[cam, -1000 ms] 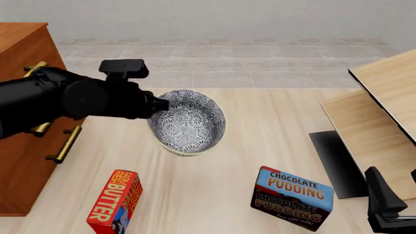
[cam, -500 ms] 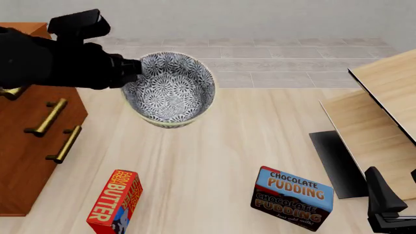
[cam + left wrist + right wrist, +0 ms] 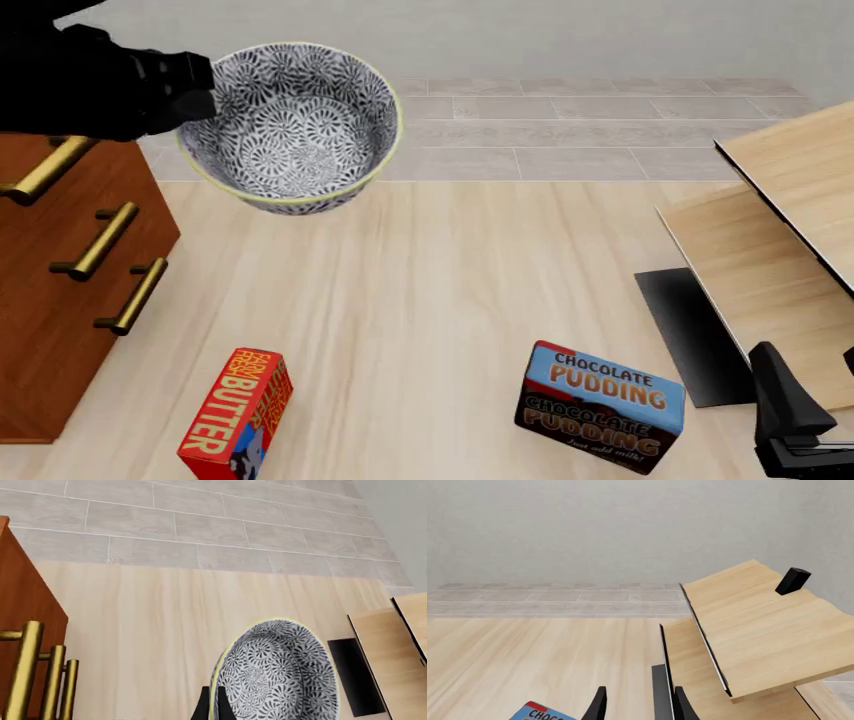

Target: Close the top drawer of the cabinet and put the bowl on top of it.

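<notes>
The bowl [image 3: 287, 130], blue-grey floral with a pale yellowish rim, hangs tilted in the air at the upper left, beside the cabinet's upper edge. My left gripper [image 3: 198, 88] is shut on its rim; the left wrist view shows the rim pinched at the left gripper [image 3: 210, 706] and the bowl [image 3: 280, 675] above the floor. The reddish-brown cabinet [image 3: 54, 330] stands at the left. Its top drawer [image 3: 100, 175] carries a brass handle [image 3: 40, 172], and its front looks level with the two below. The arm hides the cabinet's top. My right gripper [image 3: 640, 707] is open and holds nothing.
A red butter box [image 3: 238, 415] stands near the front, and a chocolate pudding box [image 3: 601, 405] sits to its right. Pale wood furniture [image 3: 781, 230] with a dark panel [image 3: 694, 335] fills the right side. The right arm [image 3: 787, 415] rests at the lower right corner.
My left arm has lifted the bowl up and to the left, from over the table's middle to beside the cabinet's upper edge. The right arm has not moved.
</notes>
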### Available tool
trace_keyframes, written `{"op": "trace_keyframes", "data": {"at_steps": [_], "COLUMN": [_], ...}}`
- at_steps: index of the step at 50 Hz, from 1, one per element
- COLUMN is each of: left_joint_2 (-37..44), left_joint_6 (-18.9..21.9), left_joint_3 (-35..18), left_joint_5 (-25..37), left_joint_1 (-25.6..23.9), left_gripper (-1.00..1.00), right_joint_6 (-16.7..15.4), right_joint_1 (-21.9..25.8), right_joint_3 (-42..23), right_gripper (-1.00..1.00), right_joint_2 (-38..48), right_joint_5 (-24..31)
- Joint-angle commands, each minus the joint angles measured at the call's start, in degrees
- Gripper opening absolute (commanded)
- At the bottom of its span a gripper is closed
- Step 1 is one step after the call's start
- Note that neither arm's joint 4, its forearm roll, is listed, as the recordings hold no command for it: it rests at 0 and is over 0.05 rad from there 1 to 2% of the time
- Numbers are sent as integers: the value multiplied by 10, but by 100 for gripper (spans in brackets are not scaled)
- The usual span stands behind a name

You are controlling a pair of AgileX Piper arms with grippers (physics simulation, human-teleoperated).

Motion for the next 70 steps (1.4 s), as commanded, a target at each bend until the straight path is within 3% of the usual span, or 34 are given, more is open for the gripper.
{"op": "trace_keyframes", "data": {"at_steps": [1,23,54,70], "left_joint_2": [-31,-80,-100,-108], "left_joint_6": [-13,-25,-9,-12], "left_joint_3": [-28,-123,-252,-260], "left_joint_5": [24,112,227,236], "left_joint_1": [30,104,181,221], "left_gripper": [-100,-100,-100,-100], "right_joint_6": [0,0,0,0], "right_joint_1": [0,0,0,0], "right_joint_3": [1,1,1,1], "right_gripper": [100,100,100,100], "right_joint_2": [0,0,0,0], "right_joint_5": [-1,-1,-1,-1]}}
